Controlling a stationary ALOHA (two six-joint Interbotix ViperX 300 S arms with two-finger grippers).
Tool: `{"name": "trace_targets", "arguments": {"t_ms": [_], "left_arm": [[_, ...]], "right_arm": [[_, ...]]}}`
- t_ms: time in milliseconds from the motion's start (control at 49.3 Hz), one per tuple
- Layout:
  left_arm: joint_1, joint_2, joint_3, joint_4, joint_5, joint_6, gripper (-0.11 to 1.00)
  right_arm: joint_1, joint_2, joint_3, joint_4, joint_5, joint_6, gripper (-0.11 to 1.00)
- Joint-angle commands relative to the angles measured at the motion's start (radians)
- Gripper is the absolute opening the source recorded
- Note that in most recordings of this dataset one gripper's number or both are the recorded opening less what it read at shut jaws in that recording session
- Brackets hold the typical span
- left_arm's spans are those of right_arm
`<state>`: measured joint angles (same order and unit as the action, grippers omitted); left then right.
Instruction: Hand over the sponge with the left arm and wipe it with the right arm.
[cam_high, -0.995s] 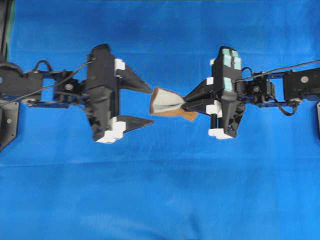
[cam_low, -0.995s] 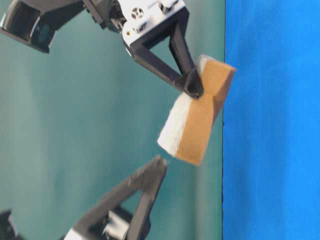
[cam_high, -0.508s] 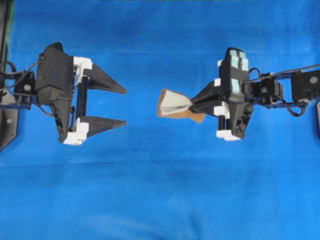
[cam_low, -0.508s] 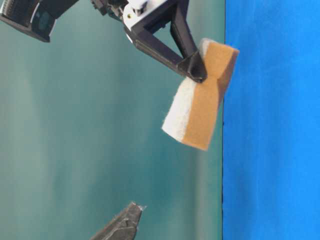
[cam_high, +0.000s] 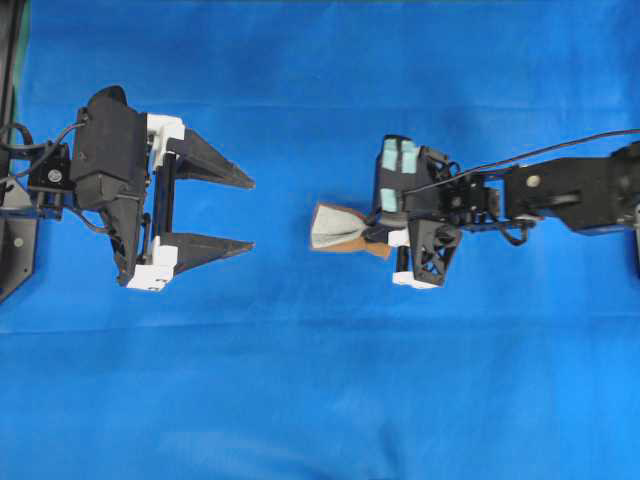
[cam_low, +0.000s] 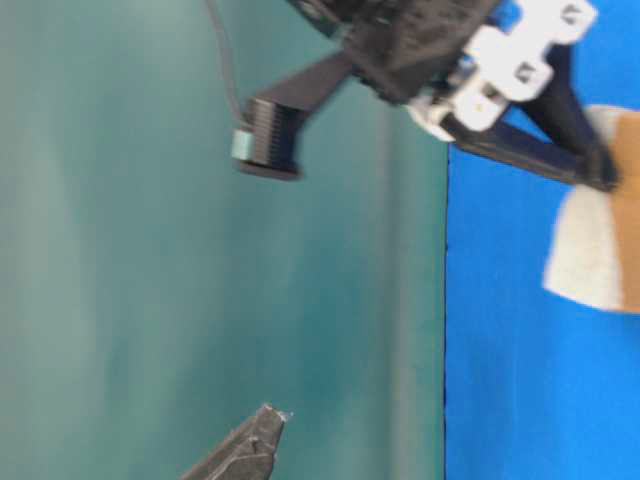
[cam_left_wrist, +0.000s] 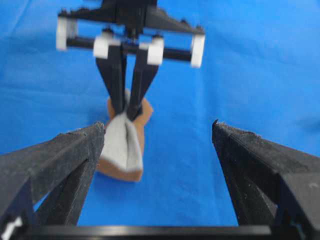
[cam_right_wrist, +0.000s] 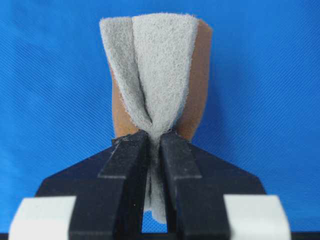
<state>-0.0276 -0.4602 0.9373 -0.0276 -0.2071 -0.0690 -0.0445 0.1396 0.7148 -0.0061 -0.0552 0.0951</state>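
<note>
The sponge (cam_high: 335, 227), grey-white over tan, is pinched at one end by my right gripper (cam_high: 368, 235), which is shut on it. This is the right arm (cam_high: 398, 185) with the teal patches, and it is angled down toward the blue cloth. In the right wrist view the sponge (cam_right_wrist: 155, 70) bulges out beyond the closed gripper (cam_right_wrist: 154, 137). The left gripper (cam_high: 250, 213) stands open and empty well to the sponge's left. In its wrist view the sponge (cam_left_wrist: 122, 145) lies ahead near the left finger (cam_left_wrist: 75, 160), low over the cloth. In the table-level view the sponge (cam_low: 590, 265) hangs below one right finger (cam_low: 560, 160).
A blue cloth (cam_high: 320, 400) covers the whole table surface. A dark mount (cam_high: 15, 250) sits at the left edge. A teal wall (cam_low: 150, 250) stands behind, and one left fingertip (cam_low: 262, 425) shows low in the table-level view.
The left gripper drew back to the left, open, then stayed still. The right arm tipped forward and lowered the sponge toward the cloth.
</note>
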Motion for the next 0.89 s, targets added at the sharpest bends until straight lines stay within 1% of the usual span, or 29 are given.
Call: {"name": "trace_targets", "arguments": {"t_ms": [0, 203, 305, 426, 670, 792, 873], "left_arm": [[-0.002, -0.008, -0.011, 0.002, -0.008, 0.003, 0.85], [-0.003, -0.008, -0.011, 0.002, -0.008, 0.003, 0.85], [-0.002, -0.008, -0.011, 0.002, -0.008, 0.003, 0.85], [-0.002, -0.003, -0.012, 0.002, -0.008, 0.003, 0.85], [-0.003, -0.003, -0.011, 0.000, -0.008, 0.003, 0.85], [-0.003, -0.003, -0.012, 0.002, -0.008, 0.003, 0.85], [-0.003, -0.002, -0.014, 0.002, -0.008, 0.003, 0.85]], "right_arm": [[0.002, 0.011, -0.020, -0.002, -0.012, -0.002, 0.12], [0.002, 0.025, -0.020, -0.002, -0.012, -0.002, 0.12], [-0.014, 0.025, -0.020, -0.002, -0.008, 0.000, 0.12], [-0.077, 0.017, -0.012, -0.011, -0.008, -0.009, 0.12], [-0.242, 0.011, -0.020, -0.095, -0.014, -0.035, 0.12], [-0.299, 0.009, -0.026, -0.126, -0.014, -0.040, 0.12], [-0.316, 0.009, -0.031, -0.143, -0.014, -0.040, 0.12]]}}
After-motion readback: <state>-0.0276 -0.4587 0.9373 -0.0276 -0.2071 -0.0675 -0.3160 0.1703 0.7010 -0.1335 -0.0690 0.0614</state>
